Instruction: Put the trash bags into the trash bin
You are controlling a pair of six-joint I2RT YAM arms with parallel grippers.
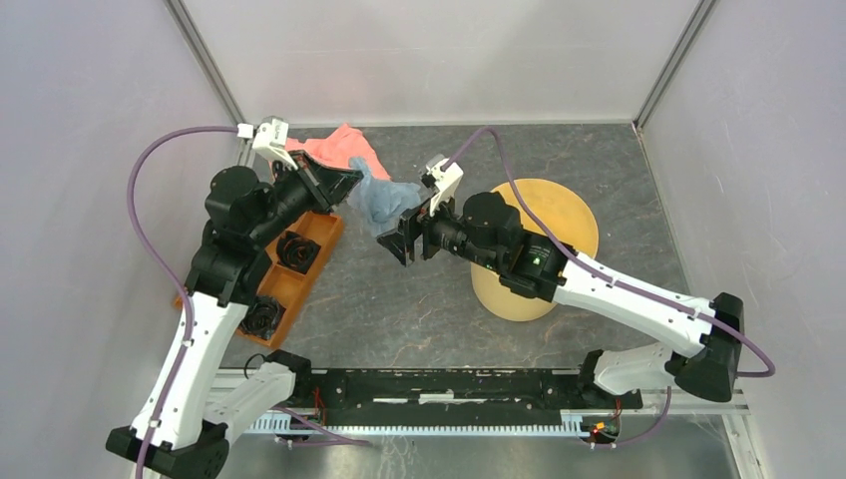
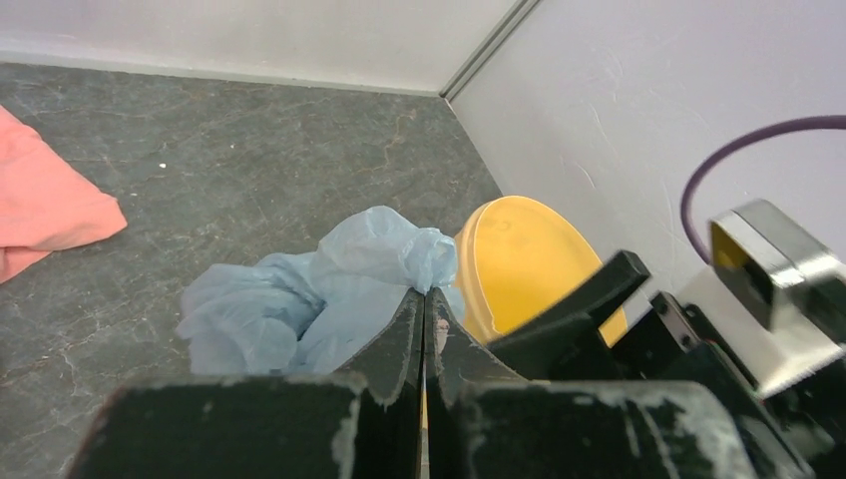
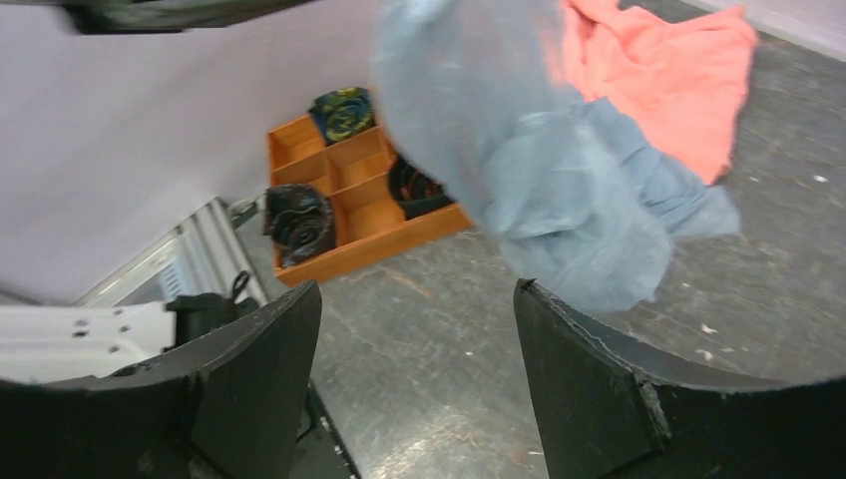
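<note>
The pale blue-grey trash bag (image 1: 382, 202) hangs crumpled between the two arms, above the table. My left gripper (image 2: 424, 292) is shut on a pinch of the trash bag (image 2: 329, 294) and holds it up; in the top view that gripper (image 1: 352, 180) sits at the bag's left edge. My right gripper (image 3: 417, 291) is open and empty, with the trash bag (image 3: 539, 170) hanging just beyond its right finger. In the top view it (image 1: 399, 238) is under the bag's right side. The pale yellow trash bin (image 1: 569, 215) stands upright right of centre, partly covered by the right arm.
A salmon-pink cloth (image 1: 339, 148) lies at the back left. An orange compartmented tray (image 1: 317, 239) with dark items stands on the left, under the left arm. White walls close in the back and both sides.
</note>
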